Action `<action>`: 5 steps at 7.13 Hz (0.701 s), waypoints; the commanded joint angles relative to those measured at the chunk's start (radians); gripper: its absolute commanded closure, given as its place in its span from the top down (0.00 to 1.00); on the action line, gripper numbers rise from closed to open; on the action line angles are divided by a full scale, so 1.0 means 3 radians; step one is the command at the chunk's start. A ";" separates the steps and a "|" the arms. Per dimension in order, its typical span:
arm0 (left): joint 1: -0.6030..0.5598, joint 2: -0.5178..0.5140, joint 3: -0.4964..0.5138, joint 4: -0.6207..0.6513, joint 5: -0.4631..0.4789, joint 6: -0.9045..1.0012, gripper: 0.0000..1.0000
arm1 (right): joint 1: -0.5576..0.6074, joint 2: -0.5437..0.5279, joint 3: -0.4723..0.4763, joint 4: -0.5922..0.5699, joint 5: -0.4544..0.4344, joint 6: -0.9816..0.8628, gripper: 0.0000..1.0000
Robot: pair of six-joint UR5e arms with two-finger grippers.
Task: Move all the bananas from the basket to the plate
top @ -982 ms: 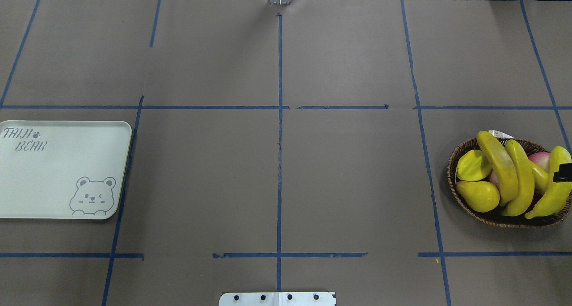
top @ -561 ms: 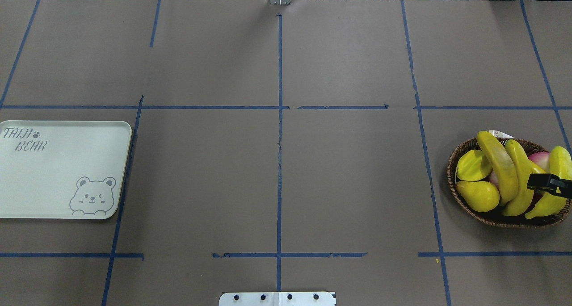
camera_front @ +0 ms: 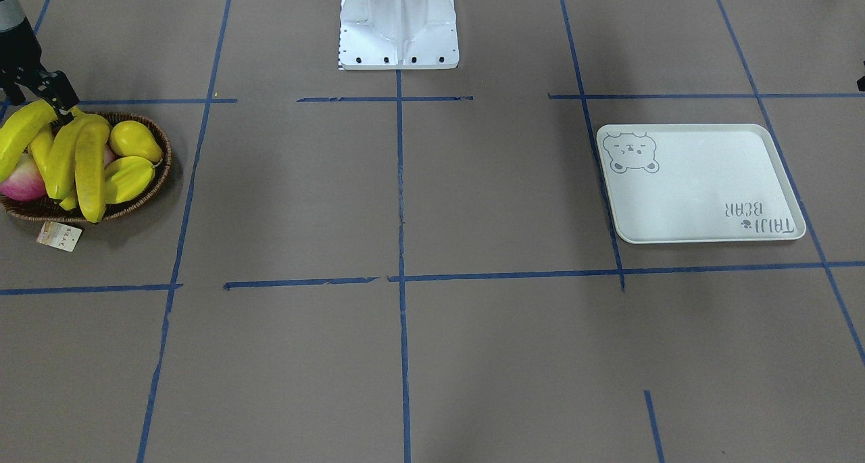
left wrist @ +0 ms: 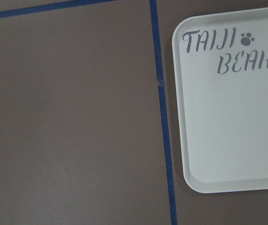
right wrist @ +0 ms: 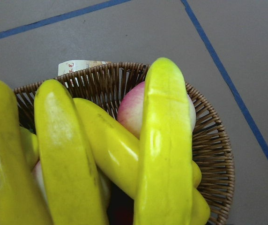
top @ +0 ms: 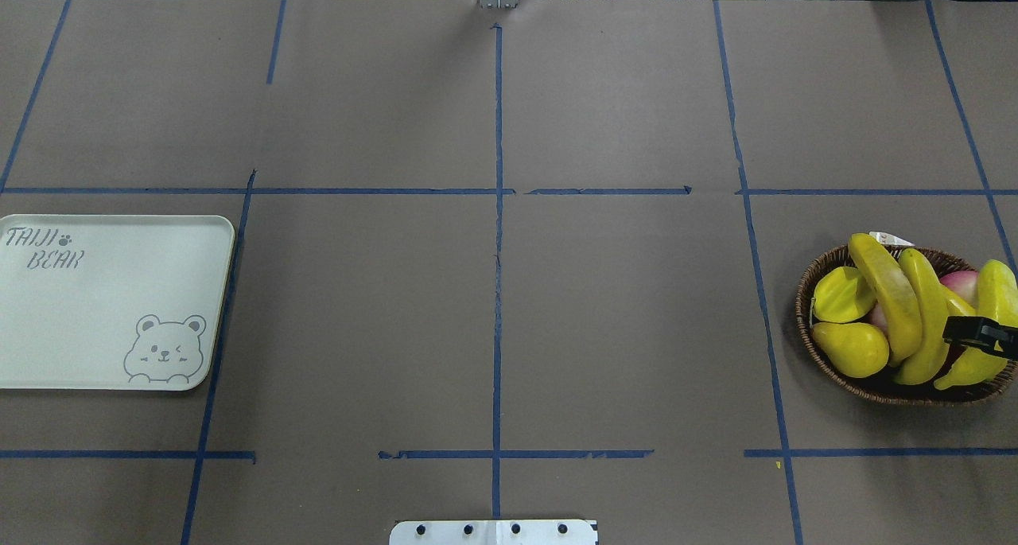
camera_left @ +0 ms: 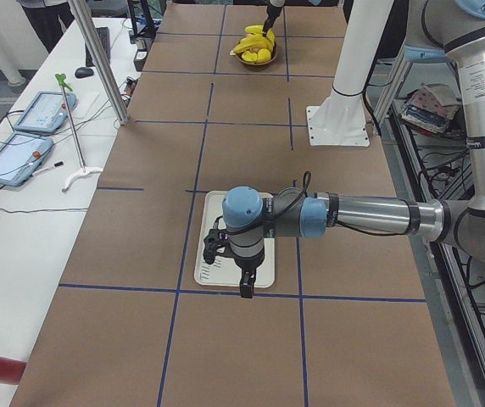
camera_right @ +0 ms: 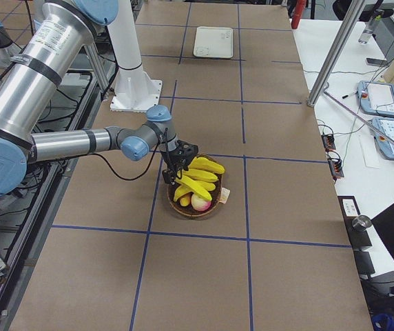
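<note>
Right end effector [camera_front: 37, 96] open, empty, astride the outermost banana [camera_front: 23, 135]; an off-centre pinch could flick it off the basket [camera_front: 164, 160]

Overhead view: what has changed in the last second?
The right gripper has moved in from the view's right edge, leftward over the basket, and now sits across the rightmost banana; no grasp is evident. The other bananas, the pear, the basket and the plate have not moved.
</note>
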 commanded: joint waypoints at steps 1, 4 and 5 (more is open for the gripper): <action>0.0001 0.0000 -0.0008 0.0000 0.0000 -0.0005 1.00 | -0.0006 -0.0020 -0.0025 -0.0008 0.0009 0.0001 0.62; 0.0001 0.0000 -0.0003 0.0000 0.0000 0.0000 1.00 | -0.0037 0.0016 -0.0025 -0.0013 0.0030 0.0001 0.29; -0.0004 0.0000 -0.0003 0.0000 0.0000 0.0000 1.00 | -0.0027 0.0021 -0.0005 -0.0013 0.0035 0.0001 0.12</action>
